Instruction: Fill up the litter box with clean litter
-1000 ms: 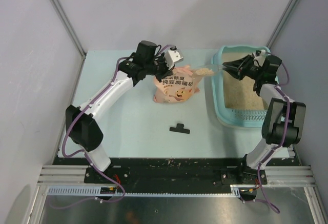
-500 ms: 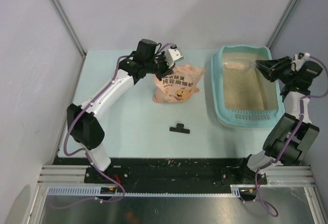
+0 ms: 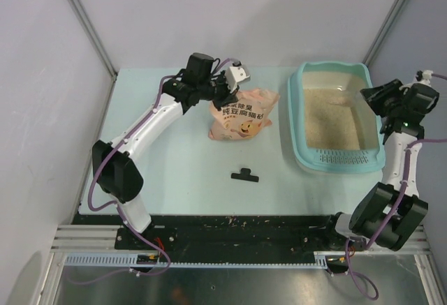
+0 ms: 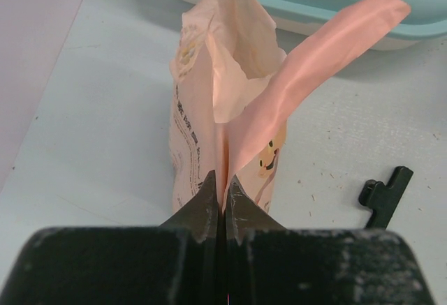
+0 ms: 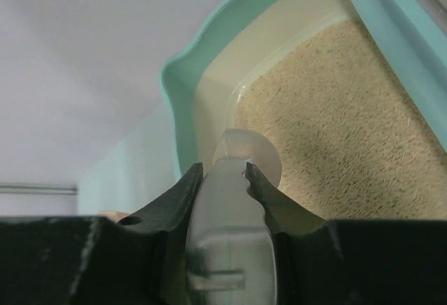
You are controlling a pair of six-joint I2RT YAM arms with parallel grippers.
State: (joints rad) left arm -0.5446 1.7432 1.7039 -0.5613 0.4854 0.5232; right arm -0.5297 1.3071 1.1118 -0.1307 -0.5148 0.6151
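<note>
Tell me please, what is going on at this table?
The left gripper is shut on the top edge of the peach-pink litter bag, holding it upright and open. The right gripper holds a clear plastic scoop by its handle over the teal litter box. Beige litter covers the box's floor. A black clip lies on the table near the bag.

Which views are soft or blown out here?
Top external: even, diffuse light, sharp throughout, only faint shadows. Left wrist: pink bag crisp, jaws at the lens dark and soft. Right wrist: clear scoop between the jaws blurred, litter grains in focus; no obvious glare.
</note>
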